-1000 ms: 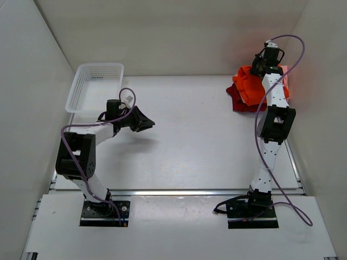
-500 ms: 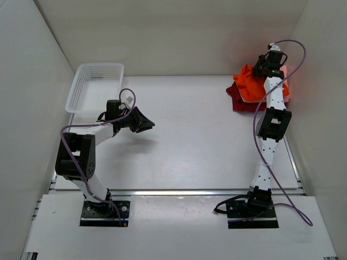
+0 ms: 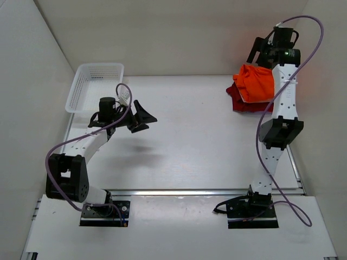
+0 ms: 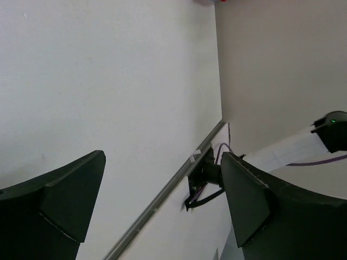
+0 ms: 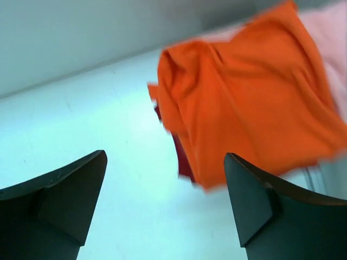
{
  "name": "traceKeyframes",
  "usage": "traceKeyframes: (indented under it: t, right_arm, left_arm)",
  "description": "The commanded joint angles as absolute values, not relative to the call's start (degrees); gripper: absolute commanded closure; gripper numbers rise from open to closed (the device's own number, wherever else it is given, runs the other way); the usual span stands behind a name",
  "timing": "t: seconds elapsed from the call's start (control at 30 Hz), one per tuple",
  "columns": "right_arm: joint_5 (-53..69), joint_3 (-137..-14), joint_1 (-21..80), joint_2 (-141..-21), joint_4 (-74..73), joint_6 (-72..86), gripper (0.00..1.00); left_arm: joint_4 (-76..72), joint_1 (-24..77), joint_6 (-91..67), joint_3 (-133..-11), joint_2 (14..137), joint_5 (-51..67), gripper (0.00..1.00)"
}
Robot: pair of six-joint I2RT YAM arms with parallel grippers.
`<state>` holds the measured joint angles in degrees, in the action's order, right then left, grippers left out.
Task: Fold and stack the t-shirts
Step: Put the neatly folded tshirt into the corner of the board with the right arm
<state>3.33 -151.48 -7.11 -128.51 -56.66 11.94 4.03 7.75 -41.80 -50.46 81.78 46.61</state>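
The t-shirts lie in a pile at the far right corner of the table. The bright orange one (image 3: 256, 84) is on top, over a dark red one (image 3: 237, 102). In the right wrist view the orange shirt (image 5: 249, 103) covers most of the dark red shirt (image 5: 183, 160), and the light pink one (image 5: 332, 24) shows at the top right. My right gripper (image 3: 259, 50) hangs open above the pile's far edge and holds nothing (image 5: 165, 160). My left gripper (image 3: 145, 119) hovers open and empty over the left-centre of the table (image 4: 162, 158).
A white mesh basket (image 3: 81, 81) stands at the back left, just behind the left arm. Walls enclose the table on the left, back and right. The left wrist view shows the table's near rail and the right arm's base (image 4: 203, 176).
My right gripper let go of the orange shirt, opened and lifted back toward the wall. The shirt settled flatter on the pile. My left gripper opened wider and its arm rose.
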Motion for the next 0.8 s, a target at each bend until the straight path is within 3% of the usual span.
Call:
traceKeyframes:
  t: [0.0, 0.07, 0.13, 0.23, 0.33, 0.53, 0.77]
  right_arm:
    - [-9.8, -137.6, -0.5, -116.9, -71.7, 13.9, 0.12]
    - [-16.1, -120.6, 7.4, -107.7, -64.5, 11.5, 0.02]
    - [-19.8, -106.0, 12.6, -95.7, -54.0, 12.9, 0.0]
    - [-4.5, -84.2, 7.9, -81.2, -40.7, 17.3, 0.01]
    - [5.2, -70.9, 0.6, -68.0, -29.2, 19.2, 0.01]
    - [13.4, -62.8, -13.7, -54.0, -21.4, 18.6, 0.01]
    - [13.7, -60.8, -12.9, -51.7, -19.1, 18.8, 0.01]
  left_arm:
    - [4.3, 8.0, -39.0, -47.0, 77.2, 52.6, 0.01]
    - [4.8, 8.9, -38.6, -44.3, 74.0, 51.9, 0.01]
    - [8.6, 10.4, -34.7, -43.5, 70.0, 50.0, 0.01]
    - [15.3, 13.1, -30.9, -43.2, 64.8, 43.1, 0.01]
    - [15.6, 14.8, -30.2, -40.7, 60.0, 41.4, 0.02]
    - [16.5, 15.0, -30.0, -40.9, 54.6, 38.5, 0.02]
    - [16.3, 14.9, -30.2, -41.9, 53.3, 38.3, 0.02]
